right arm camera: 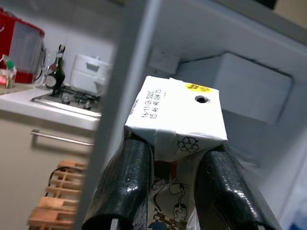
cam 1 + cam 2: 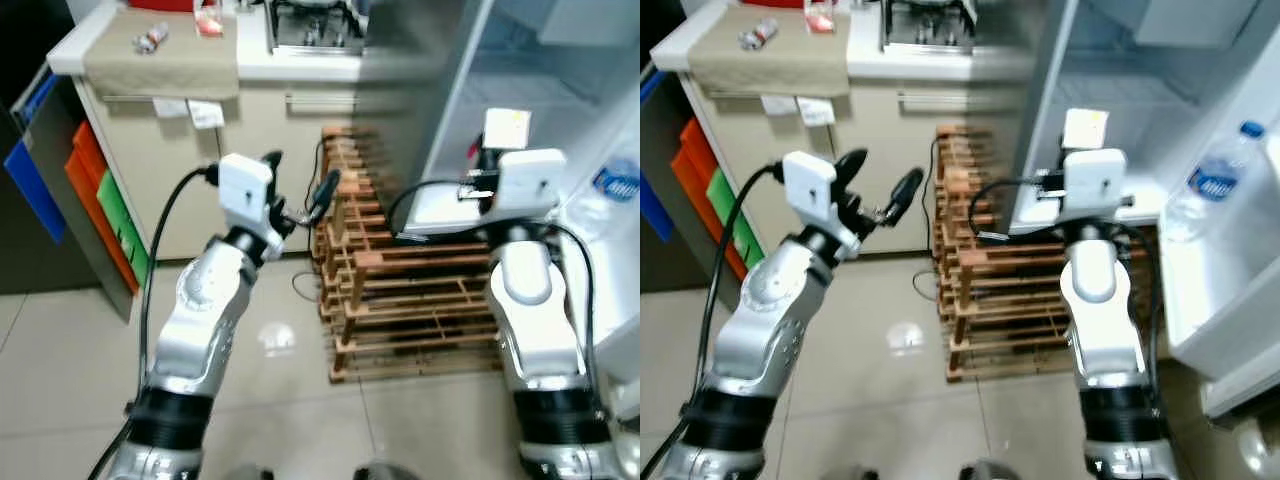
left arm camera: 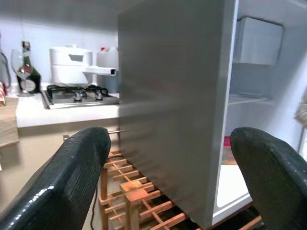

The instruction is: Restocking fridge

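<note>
Right now the right gripper [image 1: 170, 191] is clamped on a white drink carton [image 1: 178, 120], holding it upright at the mouth of the open fridge [image 2: 1110, 75]. Left of the fridge, the left gripper [image 2: 878, 182] hangs with its fingers spread apart, empty, in front of a wooden rack [image 2: 400, 290] beside the fridge, while a water bottle [image 2: 1208, 190] stands in the fridge's door shelf.

A pale tiled floor [image 2: 300, 400] carries a wooden slatted rack [image 2: 400, 300], which stands against the cabinet front and beside the open fridge. A white counter [image 2: 300, 65] runs above the cabinets; on it lie a beige cloth [image 2: 165, 60] with a small wrapped item [image 2: 150, 38] on top, and a gas hob [image 2: 315, 30]. In the fridge door shelf [image 2: 1200, 300] stands a water bottle [image 2: 1215, 190].
</note>
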`<state>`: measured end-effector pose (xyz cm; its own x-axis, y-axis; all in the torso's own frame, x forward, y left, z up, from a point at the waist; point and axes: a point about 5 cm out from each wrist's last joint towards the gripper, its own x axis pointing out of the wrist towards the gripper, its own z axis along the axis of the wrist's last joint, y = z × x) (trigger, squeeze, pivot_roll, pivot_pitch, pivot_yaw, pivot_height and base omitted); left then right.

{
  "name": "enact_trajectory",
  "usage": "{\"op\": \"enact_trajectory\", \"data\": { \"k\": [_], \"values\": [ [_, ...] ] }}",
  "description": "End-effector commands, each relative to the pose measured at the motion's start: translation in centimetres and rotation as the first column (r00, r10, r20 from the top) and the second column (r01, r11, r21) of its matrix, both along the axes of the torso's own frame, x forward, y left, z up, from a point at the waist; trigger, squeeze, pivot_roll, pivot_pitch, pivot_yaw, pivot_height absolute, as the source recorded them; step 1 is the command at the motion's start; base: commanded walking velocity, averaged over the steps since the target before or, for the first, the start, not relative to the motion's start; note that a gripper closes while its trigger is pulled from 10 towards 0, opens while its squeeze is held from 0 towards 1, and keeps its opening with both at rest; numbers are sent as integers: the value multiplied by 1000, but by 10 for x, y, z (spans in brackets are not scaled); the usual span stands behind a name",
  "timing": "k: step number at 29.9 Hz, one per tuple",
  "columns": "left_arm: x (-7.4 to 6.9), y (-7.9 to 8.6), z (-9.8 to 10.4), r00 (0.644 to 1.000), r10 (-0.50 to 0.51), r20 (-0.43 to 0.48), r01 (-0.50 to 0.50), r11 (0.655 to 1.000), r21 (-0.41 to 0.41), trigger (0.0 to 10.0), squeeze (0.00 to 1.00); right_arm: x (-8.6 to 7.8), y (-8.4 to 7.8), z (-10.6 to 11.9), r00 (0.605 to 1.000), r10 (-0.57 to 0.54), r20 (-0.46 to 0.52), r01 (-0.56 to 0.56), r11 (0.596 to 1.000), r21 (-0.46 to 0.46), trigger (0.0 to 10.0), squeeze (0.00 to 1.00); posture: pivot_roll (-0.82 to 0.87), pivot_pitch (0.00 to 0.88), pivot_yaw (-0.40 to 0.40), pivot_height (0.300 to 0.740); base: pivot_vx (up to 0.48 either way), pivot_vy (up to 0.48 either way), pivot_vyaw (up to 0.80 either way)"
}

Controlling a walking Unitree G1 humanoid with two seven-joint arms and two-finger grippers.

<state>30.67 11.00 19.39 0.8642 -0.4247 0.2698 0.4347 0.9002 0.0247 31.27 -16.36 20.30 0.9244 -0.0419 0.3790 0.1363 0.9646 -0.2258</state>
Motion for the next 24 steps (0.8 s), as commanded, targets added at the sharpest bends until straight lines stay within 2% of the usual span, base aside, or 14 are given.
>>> {"op": "enact_trajectory", "data": {
  "k": [1,7,9,24],
  "values": [
    [1,-8,3,1000,-27,8,27,1000,12,10000,0,-1,-7,4,1000,-20,16,20,1000,-13,10000,0,-75,0,-2,711,0,-458,0],
    [4,-5,4,1000,-10,9,10,1000,3,10000,0,-1,-8,3,1000,-26,16,26,1000,-14,10000,0,-74,0,-1,711,96,-399,0],
    [4,-4,4,1000,-6,7,6,1000,-2,10000,0,-2,-8,3,1000,-27,15,28,1000,-15,10000,0,-75,0,-1,711,274,0,0],
    [6,-5,2,1000,21,-6,-21,1000,-1,10000,0,-2,-9,2,999,-31,12,31,999,-21,10000,0,-79,0,-3,711,0,0,0]
  ]
}}
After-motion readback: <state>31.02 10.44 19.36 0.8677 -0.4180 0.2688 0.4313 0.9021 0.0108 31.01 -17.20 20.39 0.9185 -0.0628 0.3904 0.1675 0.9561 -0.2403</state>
